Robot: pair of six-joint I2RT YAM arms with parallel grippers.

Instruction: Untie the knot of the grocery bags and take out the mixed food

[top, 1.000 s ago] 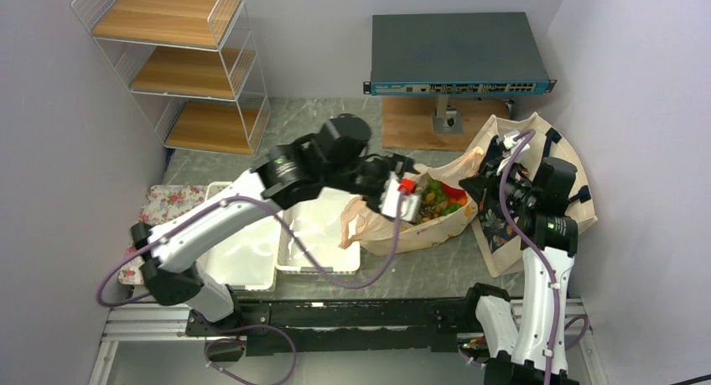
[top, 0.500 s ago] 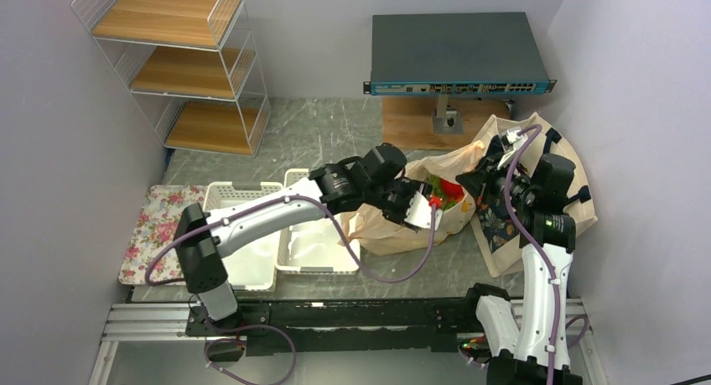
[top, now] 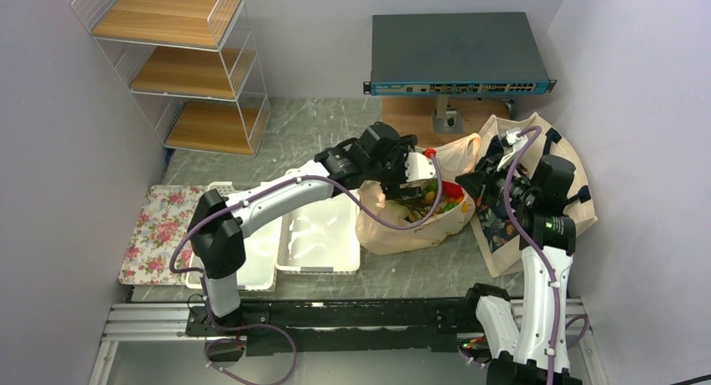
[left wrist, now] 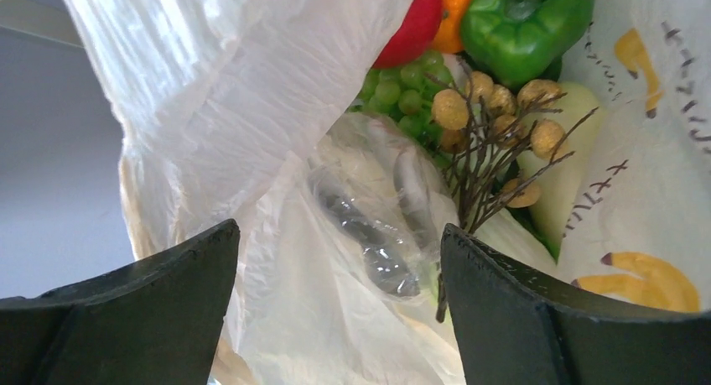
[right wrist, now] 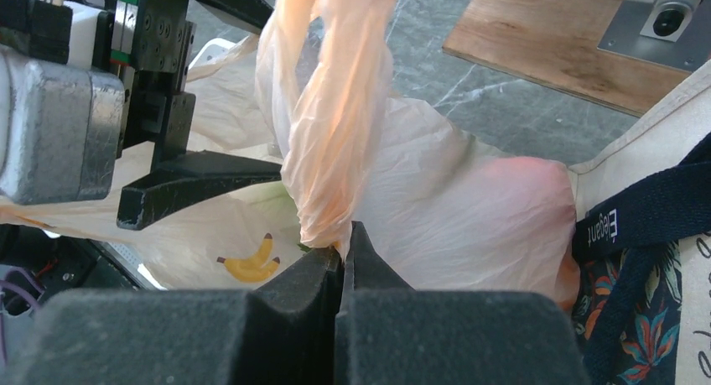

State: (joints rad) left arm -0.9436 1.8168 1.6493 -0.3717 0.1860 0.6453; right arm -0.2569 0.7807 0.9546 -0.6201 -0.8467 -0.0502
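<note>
Spread wide, the left gripper (top: 417,178) hovers over the open plastic bag (top: 381,234), right of the bench's centre, above green grapes (left wrist: 394,87), brown nuts (left wrist: 490,108) and a red apple (left wrist: 415,28). The right gripper (right wrist: 344,249) pinches the bag's twisted top (right wrist: 335,125). The canvas tote (top: 503,255) lies by the right edge.

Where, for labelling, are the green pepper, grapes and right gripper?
green pepper (left wrist: 521,23): left wrist view, its glossy top.
grapes (left wrist: 396,85): left wrist view, bunch's middle.
right gripper (right wrist: 342,244): right wrist view, between fingertips.

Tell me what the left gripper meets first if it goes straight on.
Probably the crumpled plastic bag film between its open jaws, before the grapes behind; depth is unclear.
</note>
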